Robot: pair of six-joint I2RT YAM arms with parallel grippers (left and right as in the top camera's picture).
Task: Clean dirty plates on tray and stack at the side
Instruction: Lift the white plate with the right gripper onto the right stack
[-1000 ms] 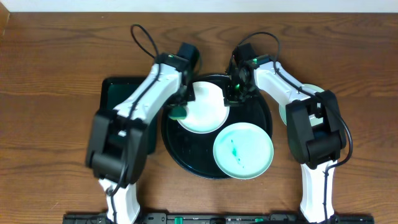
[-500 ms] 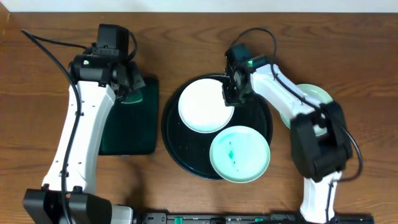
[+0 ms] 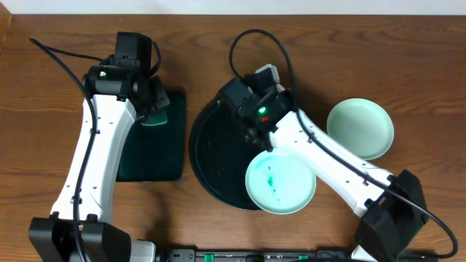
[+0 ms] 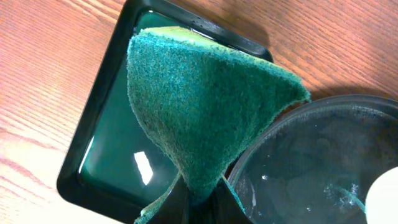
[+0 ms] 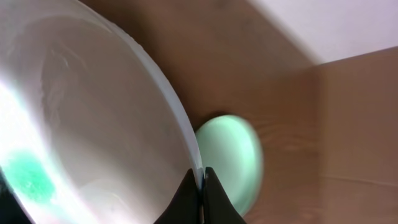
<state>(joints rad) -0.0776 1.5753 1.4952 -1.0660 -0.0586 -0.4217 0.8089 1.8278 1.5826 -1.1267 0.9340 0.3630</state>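
both hands clenched: sponge on the left, plate rim on the right

the left hand (image 4: 198, 202) grips a green sponge (image 4: 199, 106) by its lower corner, hanging over the far end of the small green tray (image 4: 93, 124), just beside the black tray (image 3: 211, 156). the right hand (image 5: 200, 186) reaches across the black tray with its fingers pinched on the thin rim of a held plate (image 5: 93, 112), which is tilted and hidden under the arm from overhead. a teal blur shows low in the right wrist view, and i cannot tell which plate it belongs to. a smeared plate (image 3: 280, 182) lies at the black tray's front right, overhanging the rim. a mint plate (image 3: 360, 128) sits on the bench (image 3: 408, 73), right of the tray and apart from it.
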